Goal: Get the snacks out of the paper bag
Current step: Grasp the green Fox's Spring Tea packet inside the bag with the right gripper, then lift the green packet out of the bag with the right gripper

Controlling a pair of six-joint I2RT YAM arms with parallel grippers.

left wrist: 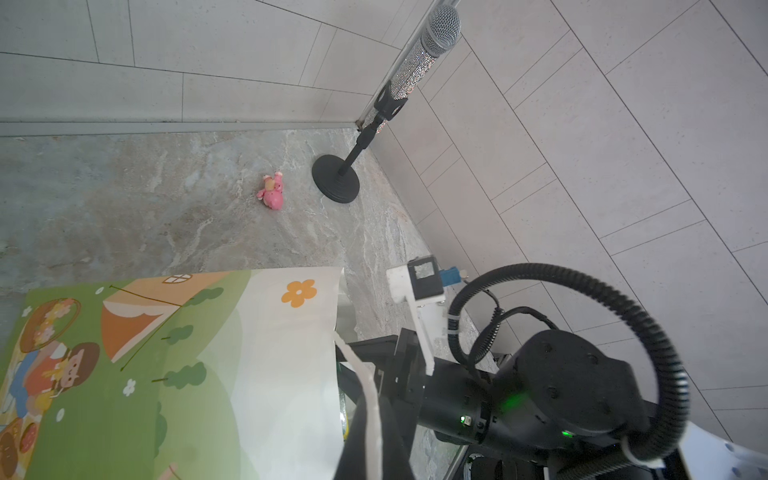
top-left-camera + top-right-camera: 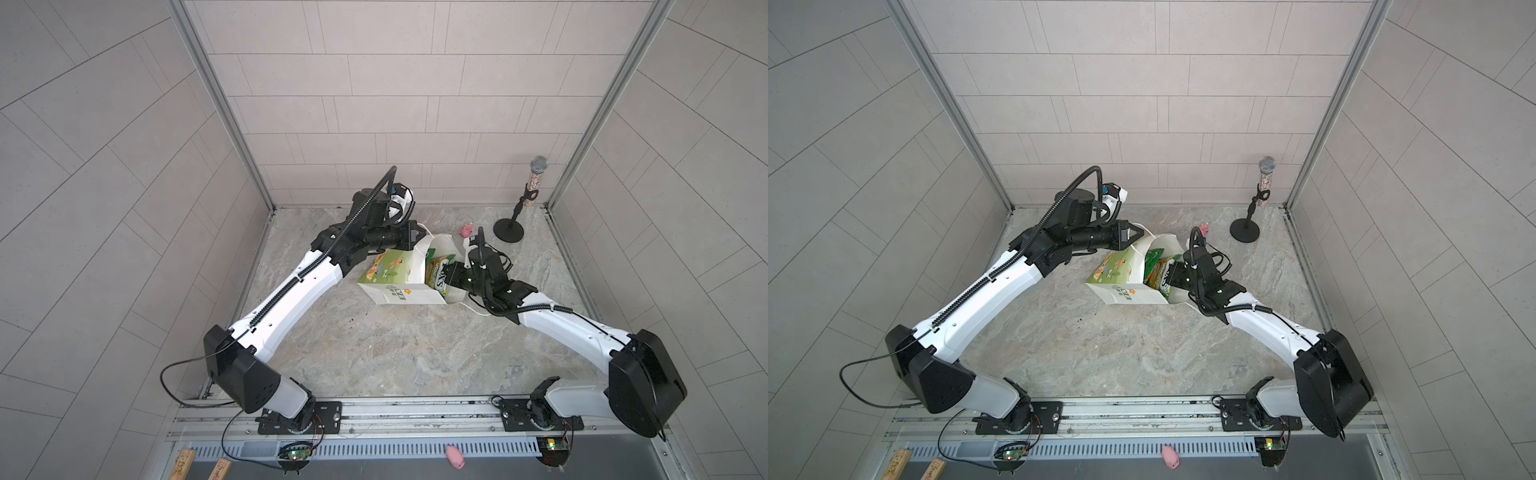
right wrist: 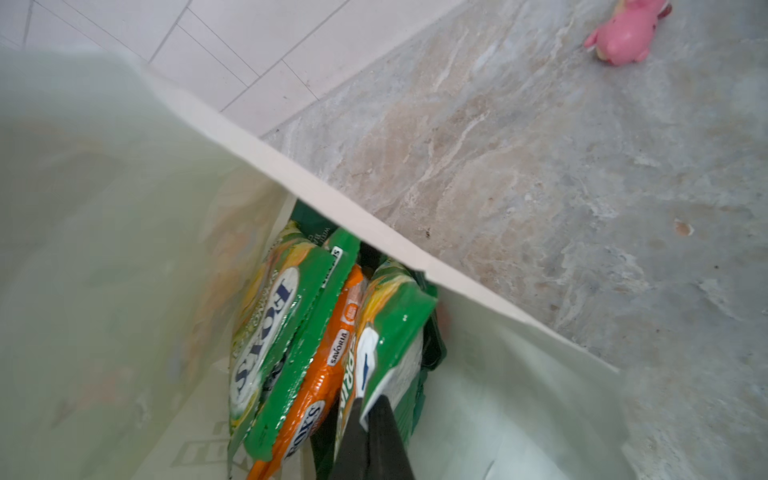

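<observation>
At the far left rim of the paper bag (image 2: 1121,291), the left gripper (image 1: 368,415) is seen closed on the white cord handle (image 1: 357,370), with the cord pinched between its dark fingers. The bag is found near the middle of the marbled tabletop (image 2: 374,353), tilted, with its open mouth turned to the right. It is made of smooth white paper, with a green illustrated side and an orange flower.

Inside it the snacks (image 3: 291,316) are stacked on edge. They are glossy, crinkled packets: yellow-green ones, an orange one wedged between them, and a dark green one largely hidden behind. The right gripper (image 3: 370,415) is pushed into the bag's mouth and clamped on the edge of one yellow-green packet (image 3: 395,332); its fingers are cut off by the frame.

Farther right, a small pink toy (image 2: 467,228) is laid on the tabletop, apart from the bag, near a microphone (image 2: 538,174) on a round black stand.
</observation>
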